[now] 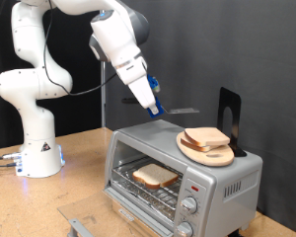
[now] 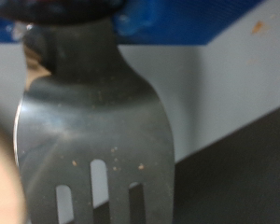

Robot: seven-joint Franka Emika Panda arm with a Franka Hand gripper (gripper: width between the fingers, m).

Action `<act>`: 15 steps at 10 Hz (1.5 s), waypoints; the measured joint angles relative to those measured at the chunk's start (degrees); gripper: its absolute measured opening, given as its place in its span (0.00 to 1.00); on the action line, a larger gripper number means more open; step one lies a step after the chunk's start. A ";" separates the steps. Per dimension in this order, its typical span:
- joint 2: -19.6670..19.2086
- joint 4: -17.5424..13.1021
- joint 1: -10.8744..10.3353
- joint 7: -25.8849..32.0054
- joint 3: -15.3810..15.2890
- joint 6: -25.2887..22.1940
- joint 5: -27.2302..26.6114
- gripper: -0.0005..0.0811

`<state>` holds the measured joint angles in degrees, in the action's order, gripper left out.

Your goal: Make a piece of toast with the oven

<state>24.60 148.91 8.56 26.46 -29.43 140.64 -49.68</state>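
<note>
One pale tan-crusted piece of toast (image 1: 155,176) sits on the rack inside the small silver toaster oven (image 1: 237,183), door down; we reckon the gripper (image 1: 154,109) pinches a slotted grey metal spatula (image 2: 93,131) above the roof.

Above the oven (image 1: 183,176), the top surface toward the exterior view's left is bare, while the round wooden board (image 1: 206,151) with two stacked bread slices (image 1: 205,138) and an upright black stand (image 1: 228,114) occupy its right part. The gripper (image 1: 153,107) hangs just over the bare part with a slotted metal spatula (image 2: 89,131) between its fingers, the blade reaching toward the board and filling most of the wrist view. The oven mouth stands open toward the exterior view's bottom left, with the piece of toast (image 1: 155,176) on the wire rack (image 1: 148,186) taking up the middle and the lowered door (image 1: 138,209) projecting in front.
</note>
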 joint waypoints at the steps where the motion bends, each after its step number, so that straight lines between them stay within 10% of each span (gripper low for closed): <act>1: -0.58 0.79 -0.08 0.30 -0.78 0.45 -0.22 0.49; 6: -0.49 4.52 -0.28 2.94 -1.10 2.23 -3.85 0.49; 8: -0.36 4.76 -0.28 3.20 -1.22 3.40 -5.05 0.59; 10: -0.30 5.01 -0.28 3.60 -1.37 4.60 -5.19 0.95; 15: -0.20 6.01 -0.28 6.33 -3.73 12.58 -3.22 1.00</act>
<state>24.40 154.93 8.28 32.78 -33.16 153.22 -52.90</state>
